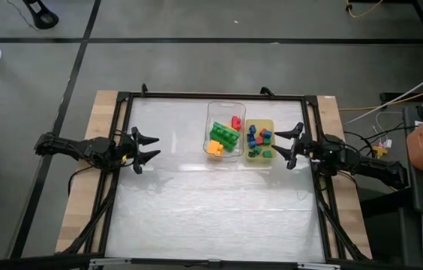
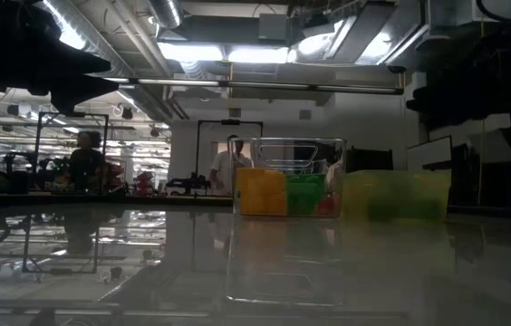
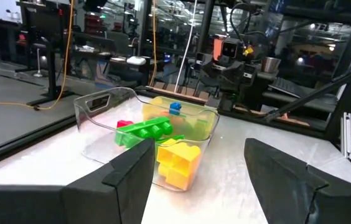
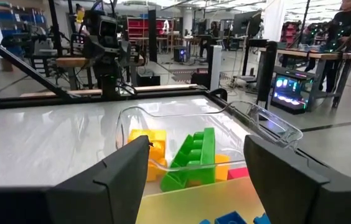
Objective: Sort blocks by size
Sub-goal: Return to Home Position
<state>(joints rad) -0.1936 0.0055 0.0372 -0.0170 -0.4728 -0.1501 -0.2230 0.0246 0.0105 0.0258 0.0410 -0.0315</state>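
The blocks lie in two trays at the table's middle. The clear tray (image 1: 225,112) holds long green studded bars (image 1: 225,135), an orange-yellow chunk (image 1: 215,148) and a red piece (image 1: 236,121). The yellow tray (image 1: 270,124) to its right holds several small blue, red and green blocks (image 1: 258,139). My left gripper (image 1: 156,148) stands open at the table's left edge, level, pointing at the clear tray (image 3: 110,102). My right gripper (image 1: 280,145) stands open just right of the yellow tray (image 4: 188,208), fingers level and apart from it.
A black frame (image 1: 219,95) runs around the white tabletop. The trays stand side by side toward the far edge. The wide near half of the table (image 1: 211,217) shows bare white surface. People stand in the room beyond the table (image 2: 228,167).
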